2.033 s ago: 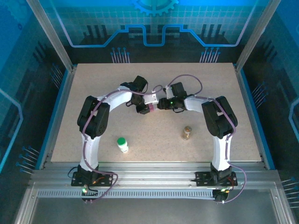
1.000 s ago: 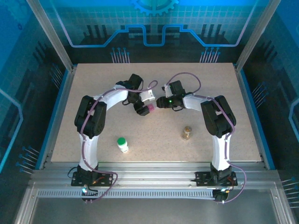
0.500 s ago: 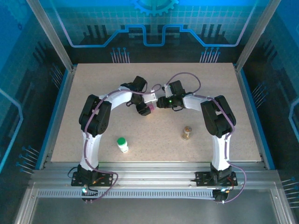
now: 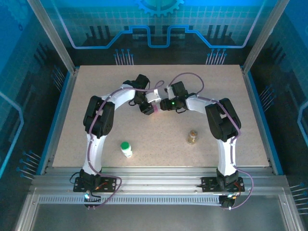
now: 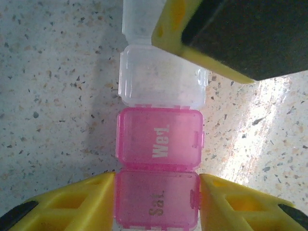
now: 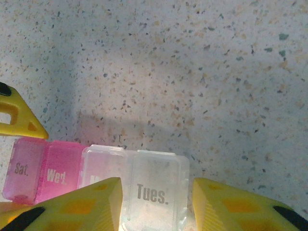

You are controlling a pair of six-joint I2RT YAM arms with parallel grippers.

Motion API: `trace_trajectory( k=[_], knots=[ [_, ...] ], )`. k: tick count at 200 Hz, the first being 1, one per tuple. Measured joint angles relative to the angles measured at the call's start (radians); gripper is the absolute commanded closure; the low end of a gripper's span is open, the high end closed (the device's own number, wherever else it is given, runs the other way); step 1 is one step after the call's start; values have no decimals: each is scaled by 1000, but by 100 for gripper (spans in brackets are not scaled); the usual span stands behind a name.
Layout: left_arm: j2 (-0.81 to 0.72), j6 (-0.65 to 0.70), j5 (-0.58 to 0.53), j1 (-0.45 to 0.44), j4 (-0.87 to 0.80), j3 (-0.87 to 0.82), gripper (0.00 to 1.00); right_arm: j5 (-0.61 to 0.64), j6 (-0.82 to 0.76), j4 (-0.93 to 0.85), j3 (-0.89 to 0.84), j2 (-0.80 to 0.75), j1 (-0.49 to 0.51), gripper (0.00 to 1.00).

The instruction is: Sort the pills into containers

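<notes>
Pill box [image 5: 159, 144], a strip of pink and clear snap-lid cells, lies just 12 o'clock of the counter's [image 4: 86, 82] centre; left fingers [image 5: 82, 199] pinch its Sat. cell, right fingers [image 6: 82, 202] its Tues. cell. Probably light, stiff, slick plastic: hold cell sides, clear of lids

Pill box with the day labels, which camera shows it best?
The left wrist camera: the pill box runs down the middle, pink Wed. and Sat. lids readable. The right wrist camera catches it along the bottom edge, partly covered by yellow fingers. From above it is a small pink-and-white spot.
</notes>
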Motion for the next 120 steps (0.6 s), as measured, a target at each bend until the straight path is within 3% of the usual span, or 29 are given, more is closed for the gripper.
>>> trace_trajectory(
  k=[82, 90, 99, 120],
  knots=[
    [69, -102, 141, 48, -161, 123, 55, 95, -35, -47, 54, 21, 32, 57],
    [71, -107, 147, 50, -166, 126, 53, 98, -35, -48, 55, 21, 34, 57],
    [72, -114, 152, 51, -170, 128, 43, 101, -38, -51, 58, 21, 34, 57],
    [72, -127, 150, 58, -190, 127, 43, 104, -39, -52, 59, 21, 34, 56]
  ],
)
